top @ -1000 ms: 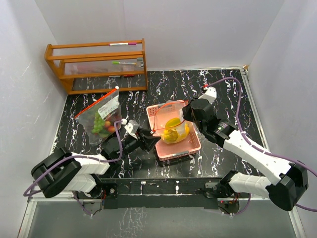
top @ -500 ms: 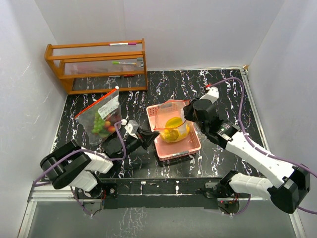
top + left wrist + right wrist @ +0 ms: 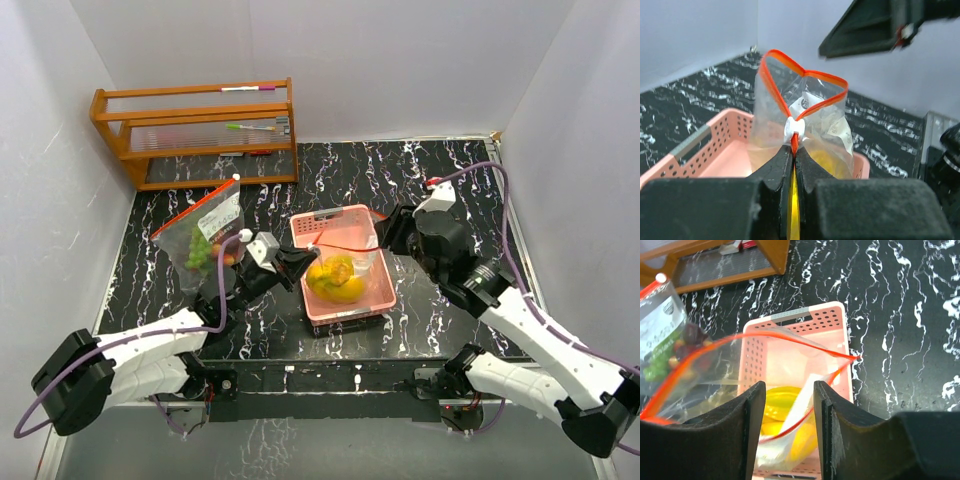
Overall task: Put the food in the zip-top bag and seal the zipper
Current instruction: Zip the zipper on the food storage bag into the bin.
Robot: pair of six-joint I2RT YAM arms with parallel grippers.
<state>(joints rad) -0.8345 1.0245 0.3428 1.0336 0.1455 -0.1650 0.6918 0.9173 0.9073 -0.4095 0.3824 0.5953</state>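
Note:
A clear zip-top bag [image 3: 340,250] with an orange zipper stands in the pink basket [image 3: 375,300], its mouth open. Yellow toy food [image 3: 335,278] lies inside it. My left gripper [image 3: 296,263] is shut on the bag's zipper strip just below the white slider [image 3: 794,128], at the bag's left end. My right gripper [image 3: 386,232] is open at the bag's right end. In the right wrist view its fingers [image 3: 754,425] stand apart above the orange rim [image 3: 805,342] and the yellow food [image 3: 782,407].
A second zip-top bag [image 3: 205,238] with green and red food leans at the left; it also shows in the right wrist view [image 3: 662,335]. A wooden rack [image 3: 195,125] stands at the back left. White walls close in three sides.
The right gripper has opened. The basket and bag have shifted left and turned a little. The left gripper has shut on the zipper strip.

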